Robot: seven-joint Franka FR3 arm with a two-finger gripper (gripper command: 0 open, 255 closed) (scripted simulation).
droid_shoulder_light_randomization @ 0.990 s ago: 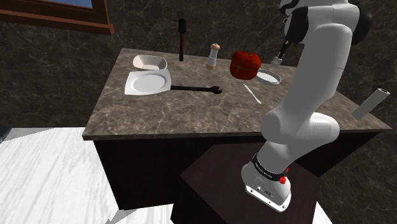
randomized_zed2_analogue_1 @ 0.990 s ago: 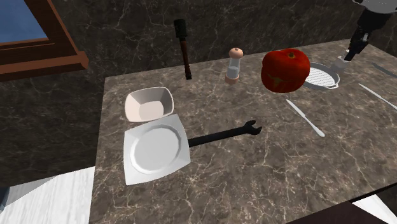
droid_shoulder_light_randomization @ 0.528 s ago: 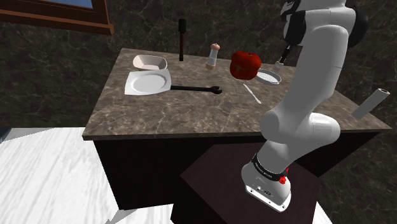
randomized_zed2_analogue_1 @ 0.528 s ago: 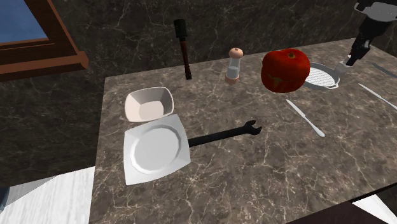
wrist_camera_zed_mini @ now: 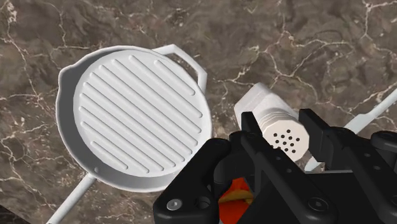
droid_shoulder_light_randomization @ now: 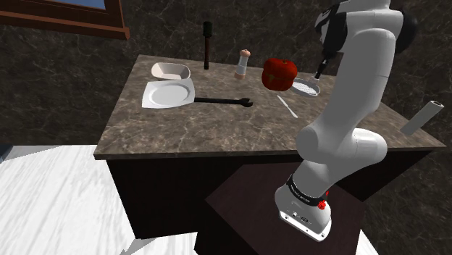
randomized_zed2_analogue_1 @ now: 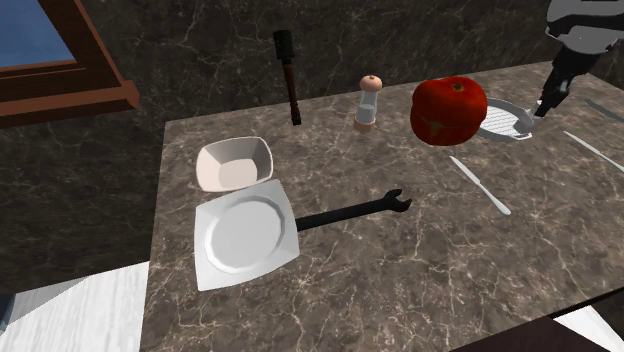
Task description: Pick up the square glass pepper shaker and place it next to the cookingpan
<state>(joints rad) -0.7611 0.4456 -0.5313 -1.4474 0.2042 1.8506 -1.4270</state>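
A white pepper shaker (wrist_camera_zed_mini: 266, 107) with a perforated cap is clasped between my black fingers, and my gripper (wrist_camera_zed_mini: 286, 137) is shut on it. The shaker hangs just beside the rim of the white ribbed round cooking pan (wrist_camera_zed_mini: 137, 118). The pan (droid_shoulder_light_randomization: 305, 88) lies on the dark marble counter's far right in the shoulder view, with my gripper (droid_shoulder_light_randomization: 320, 69) just above its right edge. In the second exterior view my gripper (randomized_zed2_analogue_1: 548, 100) hovers at the pan's (randomized_zed2_analogue_1: 503, 121) right side.
A big red tomato-like object (randomized_zed2_analogue_1: 448, 110) stands left of the pan, with a second pink-capped shaker (randomized_zed2_analogue_1: 369, 102) beyond it. A knife (randomized_zed2_analogue_1: 480, 186), a black wrench (randomized_zed2_analogue_1: 350, 213), a square plate (randomized_zed2_analogue_1: 243, 238), a bowl (randomized_zed2_analogue_1: 235, 163) and a dark mallet (randomized_zed2_analogue_1: 288, 75) share the counter (randomized_zed2_analogue_1: 420, 270).
My gripper, still holding the shaker, has drifted slightly to the right and then come down a little beside the pan. Nothing on the counter has moved.
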